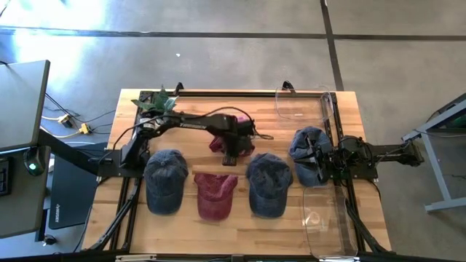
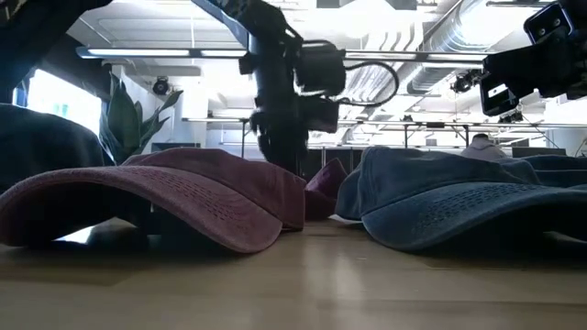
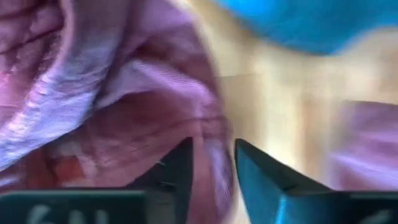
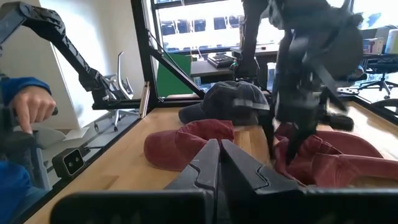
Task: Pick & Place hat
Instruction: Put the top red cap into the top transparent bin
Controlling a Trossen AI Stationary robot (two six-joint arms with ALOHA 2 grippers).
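Wooden table [image 1: 102,218] under you carries three caps in a front row: blue, maroon [image 1: 215,194], blue. Your left pincer [image 1: 230,154] sits low over a second, crumpled maroon hat [image 1: 243,143] behind that row, fingers [image 3: 177,174] parted a little with the fabric just beside them. Your right pincer [image 1: 320,161] waits clenched at the table's right side, over another blue cap [image 1: 306,142].

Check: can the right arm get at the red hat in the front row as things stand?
Probably yes. The right gripper is shut, parked at the table's right side over a blue hat. The red hat lies uncovered, but another blue hat sits between, so it would likely need to pass above that.
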